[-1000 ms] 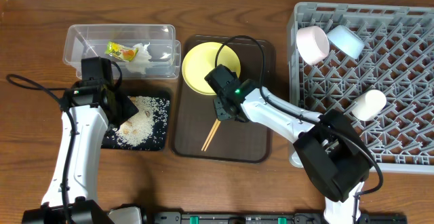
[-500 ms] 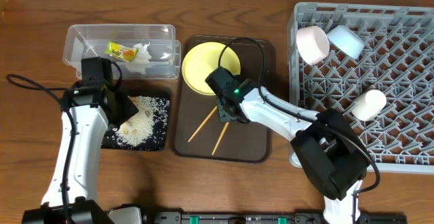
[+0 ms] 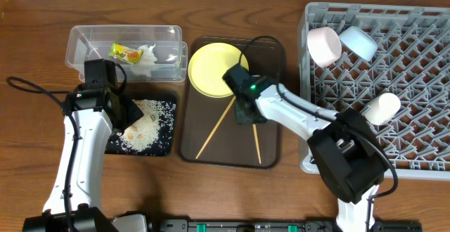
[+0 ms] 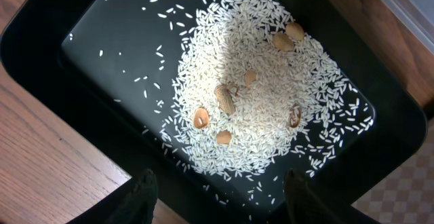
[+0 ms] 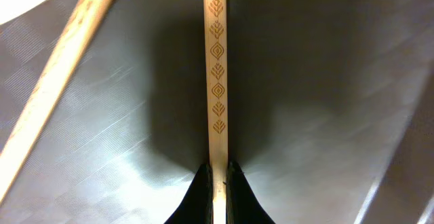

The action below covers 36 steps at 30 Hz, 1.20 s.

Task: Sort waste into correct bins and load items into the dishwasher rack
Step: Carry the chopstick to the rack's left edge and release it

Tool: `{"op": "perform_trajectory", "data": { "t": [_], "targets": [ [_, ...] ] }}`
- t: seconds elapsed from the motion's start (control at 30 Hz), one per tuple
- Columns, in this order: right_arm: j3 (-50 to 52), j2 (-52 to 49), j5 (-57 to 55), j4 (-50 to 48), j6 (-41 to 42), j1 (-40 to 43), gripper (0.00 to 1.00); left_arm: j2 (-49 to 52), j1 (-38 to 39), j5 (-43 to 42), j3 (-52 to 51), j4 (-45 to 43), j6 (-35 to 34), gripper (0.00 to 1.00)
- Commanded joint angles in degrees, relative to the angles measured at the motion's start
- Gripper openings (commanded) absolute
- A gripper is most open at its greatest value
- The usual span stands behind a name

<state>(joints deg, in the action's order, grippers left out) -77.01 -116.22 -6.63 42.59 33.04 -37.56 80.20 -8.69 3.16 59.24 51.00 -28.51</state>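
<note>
Count: two chopsticks (image 3: 213, 130) and one yellow plate (image 3: 211, 67) on the brown tray (image 3: 232, 151); one light pink bowl (image 3: 323, 44), one light blue bowl (image 3: 358, 41) and one white cup (image 3: 381, 108) in the rack (image 3: 415, 105), far right.

Look: the chopsticks are thin pale wood. The printed chopstick (image 5: 215, 81) carries a row of brown leaf marks.

Right gripper (image 5: 217, 173) is clamped on the printed chopstick, just near of the plate. Left gripper (image 4: 220, 190) has its jaws apart over the rice (image 4: 258, 102) in the black tray (image 4: 74, 75), left.

Versus one second ago: the chopsticks lay side by side and now splay in a V. The right jaws were apart.
</note>
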Motion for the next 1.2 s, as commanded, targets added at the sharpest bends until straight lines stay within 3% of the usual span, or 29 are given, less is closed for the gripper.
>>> {"op": "perform_trajectory", "data": {
  "t": [0.0, 0.63, 0.9, 1.17],
  "targets": [
    [0.94, -1.55, 0.20, 0.72, -0.96, 2.89, 0.01, -0.48, -0.24, 0.31, 0.66, 0.09, -0.33, 0.63],
    [0.94, 24.15, 2.58, 6.58, -18.62, 19.41, 0.01, -0.48, -0.24, 0.31, 0.66, -0.09, -0.33, 0.63],
    [1.09, 23.80, 2.54, 10.95, -18.78, 26.40, 0.01, -0.48, -0.24, 0.31, 0.66, -0.09, -0.33, 0.63],
    [2.80, 22.93, 2.16, 10.56, -18.97, 27.15, 0.02, -0.48, -0.24, 0.31, 0.66, -0.09, -0.33, 0.63]
  ]
}}
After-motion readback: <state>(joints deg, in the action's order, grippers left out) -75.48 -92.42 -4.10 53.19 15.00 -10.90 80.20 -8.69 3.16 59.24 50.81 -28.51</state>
